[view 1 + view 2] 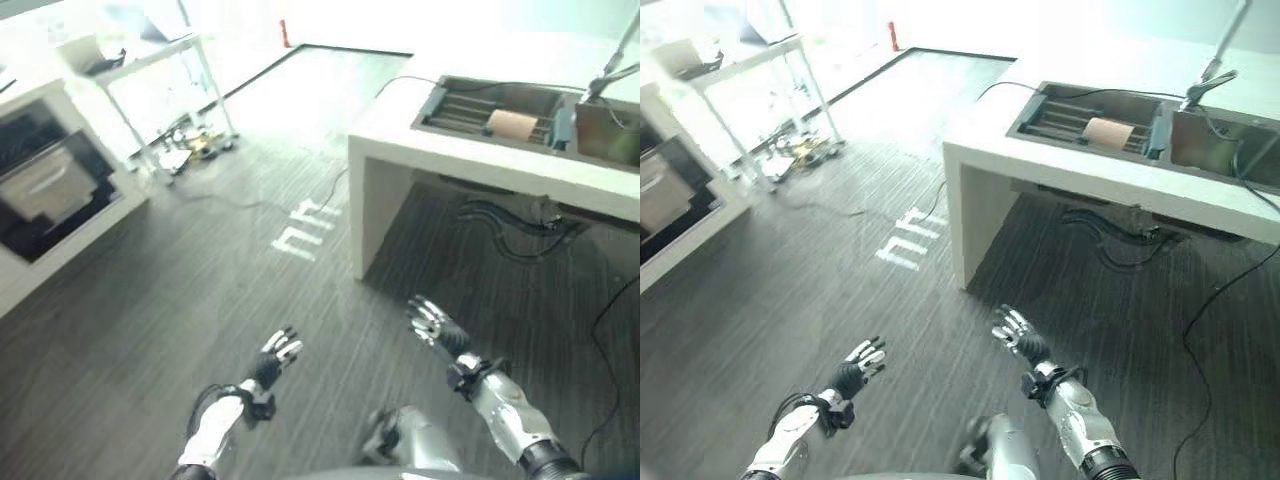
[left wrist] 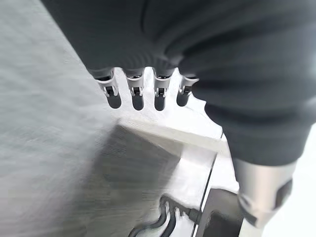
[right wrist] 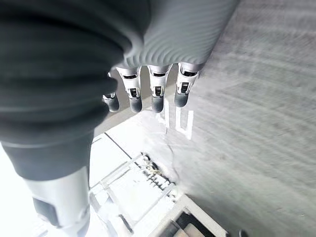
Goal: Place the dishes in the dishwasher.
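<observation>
Sink in white counter, tan dish on its rack.

Bright daylight, washed-out far end

Glare whitens the far floor beyond my counter; my wrist views blur softly at close range.

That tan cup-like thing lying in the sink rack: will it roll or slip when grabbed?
The tan item looks cylindrical and lies on its side across the rack bars, so it may roll if nudged. It looks small, so probably light. Its material is unclear.
</observation>
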You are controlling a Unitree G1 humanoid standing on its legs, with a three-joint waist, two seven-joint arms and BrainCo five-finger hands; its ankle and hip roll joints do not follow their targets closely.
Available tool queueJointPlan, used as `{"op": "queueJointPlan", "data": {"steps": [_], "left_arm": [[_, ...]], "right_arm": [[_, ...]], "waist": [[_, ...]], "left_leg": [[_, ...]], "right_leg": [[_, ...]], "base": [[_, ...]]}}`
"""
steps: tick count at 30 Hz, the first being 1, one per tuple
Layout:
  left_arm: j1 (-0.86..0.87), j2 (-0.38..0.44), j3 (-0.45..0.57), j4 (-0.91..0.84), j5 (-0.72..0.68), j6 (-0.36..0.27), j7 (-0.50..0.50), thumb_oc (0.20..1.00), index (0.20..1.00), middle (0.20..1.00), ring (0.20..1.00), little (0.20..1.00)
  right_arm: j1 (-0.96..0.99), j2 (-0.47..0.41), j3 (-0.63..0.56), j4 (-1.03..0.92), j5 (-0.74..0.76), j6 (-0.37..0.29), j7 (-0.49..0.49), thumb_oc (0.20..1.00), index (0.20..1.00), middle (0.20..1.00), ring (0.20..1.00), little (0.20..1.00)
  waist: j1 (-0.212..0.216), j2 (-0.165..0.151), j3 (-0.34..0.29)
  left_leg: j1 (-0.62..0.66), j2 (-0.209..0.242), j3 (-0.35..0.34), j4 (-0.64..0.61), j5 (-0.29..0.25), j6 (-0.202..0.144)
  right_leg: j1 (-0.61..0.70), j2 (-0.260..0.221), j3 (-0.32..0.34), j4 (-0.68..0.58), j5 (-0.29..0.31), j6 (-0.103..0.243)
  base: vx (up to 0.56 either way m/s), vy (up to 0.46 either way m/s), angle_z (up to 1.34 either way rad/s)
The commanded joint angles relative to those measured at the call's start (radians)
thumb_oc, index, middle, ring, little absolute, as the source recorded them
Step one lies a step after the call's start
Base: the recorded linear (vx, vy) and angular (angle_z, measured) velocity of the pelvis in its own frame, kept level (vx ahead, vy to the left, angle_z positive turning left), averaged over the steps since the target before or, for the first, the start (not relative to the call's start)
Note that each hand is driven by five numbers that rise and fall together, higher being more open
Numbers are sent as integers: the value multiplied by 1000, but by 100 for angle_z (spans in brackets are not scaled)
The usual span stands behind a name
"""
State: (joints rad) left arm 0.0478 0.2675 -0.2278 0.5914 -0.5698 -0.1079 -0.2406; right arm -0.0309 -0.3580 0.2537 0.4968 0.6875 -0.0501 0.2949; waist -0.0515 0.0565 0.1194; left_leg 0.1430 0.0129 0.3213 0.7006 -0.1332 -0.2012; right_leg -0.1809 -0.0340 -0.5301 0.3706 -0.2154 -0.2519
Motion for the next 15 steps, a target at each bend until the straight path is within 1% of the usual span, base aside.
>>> {"op": "queueJointPlan", "data": {"steps": [1, 2, 3, 4, 5, 6, 7, 9, 12, 15], "left_arm": [[-65, 33, -35, -66, -44, -78, -11, 1000, 1000, 1000, 1000, 1000], [-51, 40, -46, -95, -60, -83, 8, 1000, 1000, 1000, 1000, 1000], [-28, 43, -44, -117, -61, -88, 8, 1000, 1000, 1000, 1000, 1000], [-15, 46, -41, -132, -60, -87, 10, 1000, 1000, 1000, 1000, 1000], [-4, 46, -35, -143, -58, -89, 12, 1000, 1000, 1000, 1000, 1000], [-2, 46, -31, -143, -57, -91, 9, 1000, 1000, 1000, 1000, 1000], [-10, 43, -26, -140, -53, -89, 7, 1000, 1000, 1000, 1000, 1000], [-26, 45, -28, -135, -56, -83, 11, 1000, 1000, 1000, 1000, 1000], [-42, 52, -25, -112, -46, -88, -4, 1000, 1000, 1000, 1000, 1000], [-42, 60, -23, -108, -41, -96, -15, 1000, 1000, 1000, 1000, 1000]], "right_arm": [[-42, -11, -7, -46, 12, -41, 41, 1000, 1000, 1000, 1000, 1000], [-43, -9, 1, -60, -2, -33, 34, 1000, 1000, 1000, 1000, 1000], [-45, -7, 15, -63, -3, -30, 24, 1000, 1000, 1000, 1000, 1000], [-46, -6, 22, -60, -3, -33, 27, 1000, 1000, 1000, 1000, 1000], [-44, -4, 26, -56, -4, -40, 36, 1000, 1000, 1000, 1000, 1000], [-42, -5, 26, -55, -2, -44, 40, 1000, 1000, 1000, 1000, 1000], [-40, 0, 24, -54, -2, -51, 40, 1000, 1000, 1000, 1000, 1000], [-35, 4, 25, -47, 3, -67, 42, 1000, 1000, 1000, 1000, 1000], [-26, 12, 19, -37, 10, -86, 51, 1000, 1000, 1000, 1000, 1000], [-16, 24, 13, -48, -6, -76, 45, 1000, 1000, 1000, 1000, 1000]], "waist": [[40, -39, 68], [62, -47, 88], [92, -43, 104], [105, -40, 109], [112, -40, 109], [113, -43, 106], [109, -41, 99], [106, -38, 92], [101, -31, 85], [98, -27, 81]], "left_leg": [[-119, 37, -77, -205, 69, 125], [-182, 8, -120, -350, 147, 129], [-219, 9, -179, -438, 185, 115], [-239, 14, -209, -462, 210, 107], [-254, 19, -223, -474, 219, 104], [-239, 20, -205, -500, 192, 113], [-216, 30, -170, -551, 169, 115], [-187, 32, -162, -602, 158, 115], [-143, 34, -148, -663, 153, 119], [-117, 23, -144, -689, 143, 129]], "right_leg": [[116, -84, 151, -282, 233, 298], [157, -81, 205, -319, 246, 302], [202, -72, 248, -351, 240, 310], [214, -68, 266, -363, 238, 312], [218, -70, 275, -373, 238, 314], [222, -79, 264, -382, 241, 320], [221, -86, 239, -388, 242, 326], [214, -89, 225, -388, 244, 332], [208, -90, 212, -381, 243, 342], [204, -91, 220, -371, 239, 350]], "base": [[259, 175, -176], [214, 253, -177], [149, 219, -145], [136, 143, -125], [69, 89, -136], [35, 96, -135], [14, 92, -124], [11, 93, -53], [23, 85, 21], [22, 104, 53]]}}
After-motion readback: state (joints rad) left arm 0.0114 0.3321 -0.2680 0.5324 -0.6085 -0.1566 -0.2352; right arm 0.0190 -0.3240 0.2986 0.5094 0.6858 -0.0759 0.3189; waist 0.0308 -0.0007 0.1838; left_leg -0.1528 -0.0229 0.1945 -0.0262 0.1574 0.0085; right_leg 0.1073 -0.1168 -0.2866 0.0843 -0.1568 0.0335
